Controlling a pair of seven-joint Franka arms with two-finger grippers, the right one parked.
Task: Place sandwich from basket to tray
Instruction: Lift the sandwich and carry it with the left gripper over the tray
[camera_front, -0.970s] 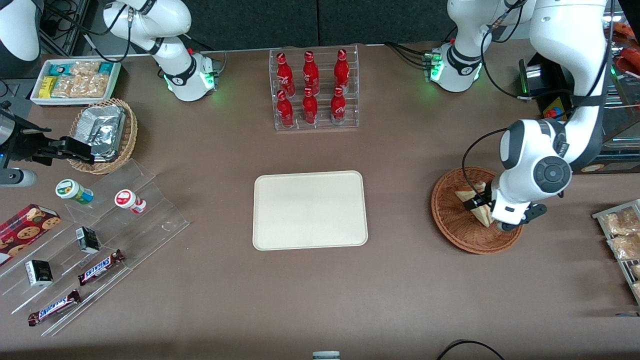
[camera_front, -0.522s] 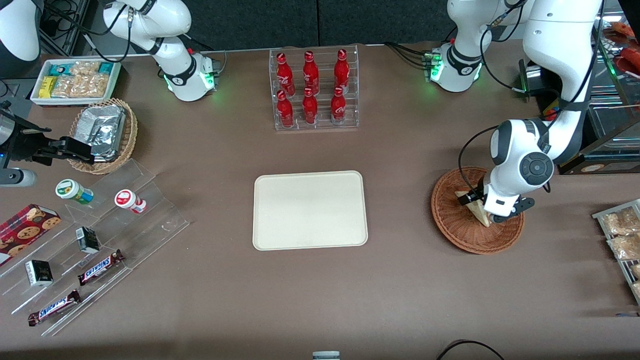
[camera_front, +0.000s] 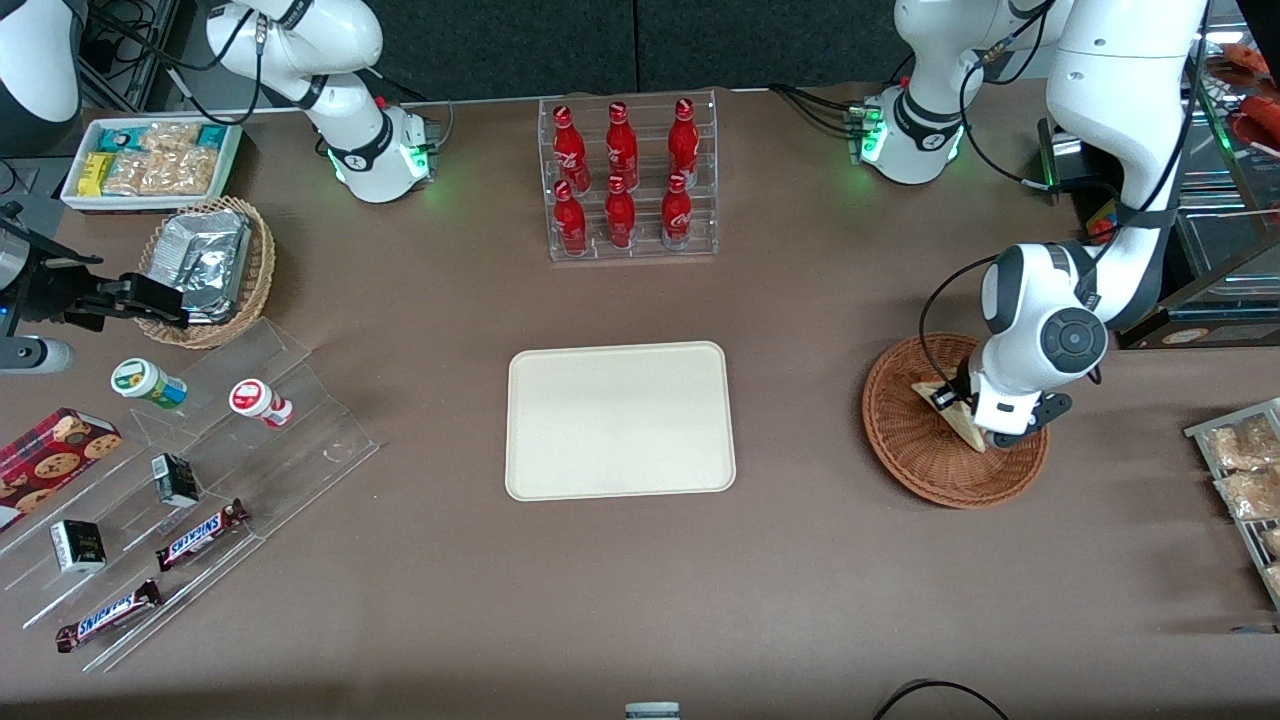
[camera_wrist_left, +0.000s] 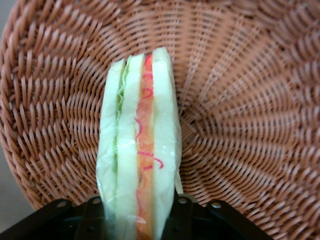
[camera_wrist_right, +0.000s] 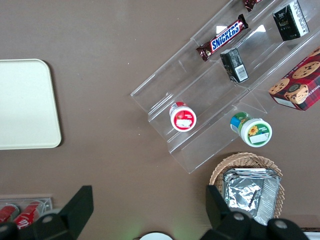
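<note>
Down in the basket (camera_front: 920, 460) our gripper (camera_wrist_left: 137, 220) is clamped on the sandwich (camera_wrist_left: 139, 145); next we lift & carry it twd 9 o'clock to the tray (camera_front: 620, 420).

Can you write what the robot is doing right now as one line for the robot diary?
phase: grasp | pincer: in basket, fingers on either side of sandwich | sandwich: on edge in basket | tray: bare, toward table middle

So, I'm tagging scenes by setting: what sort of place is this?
Probably a mock snack shop on a lab table: a clear rack of red bottles, stepped shelves of candy bars, and a gripper over the basket, sandwich between its jaws.
</note>
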